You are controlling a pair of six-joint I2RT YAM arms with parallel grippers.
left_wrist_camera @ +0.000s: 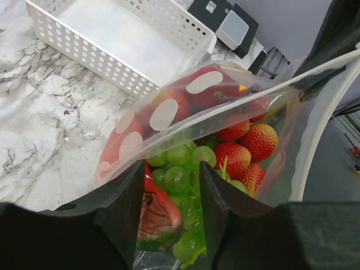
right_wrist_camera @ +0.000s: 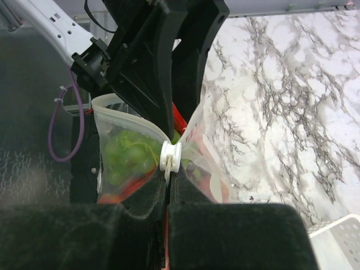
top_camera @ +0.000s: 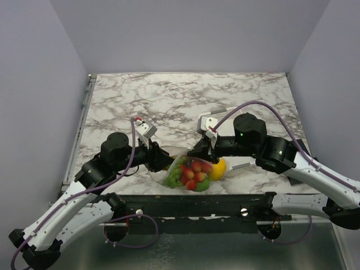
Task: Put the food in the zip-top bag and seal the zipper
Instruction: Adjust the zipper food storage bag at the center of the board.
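The zip-top bag (top_camera: 190,173) lies near the table's front edge, filled with the food: red strawberries (left_wrist_camera: 247,143), green grapes (left_wrist_camera: 179,177) and a watermelon slice (left_wrist_camera: 157,211). An orange-yellow piece (top_camera: 218,167) shows at its right end. My left gripper (left_wrist_camera: 171,169) is opening at the bag's left end, with food in view between its fingers. My right gripper (right_wrist_camera: 170,180) is shut on the zipper (left_wrist_camera: 281,85) just below its white slider (right_wrist_camera: 171,157). In the top view the left gripper (top_camera: 166,160) and the right gripper (top_camera: 202,151) flank the bag.
A white slotted basket (left_wrist_camera: 124,39) stands empty just beyond the bag; its corner shows in the right wrist view (right_wrist_camera: 337,242). The marble table's front edge (top_camera: 185,197) is right beside the bag. Grey walls enclose the table.
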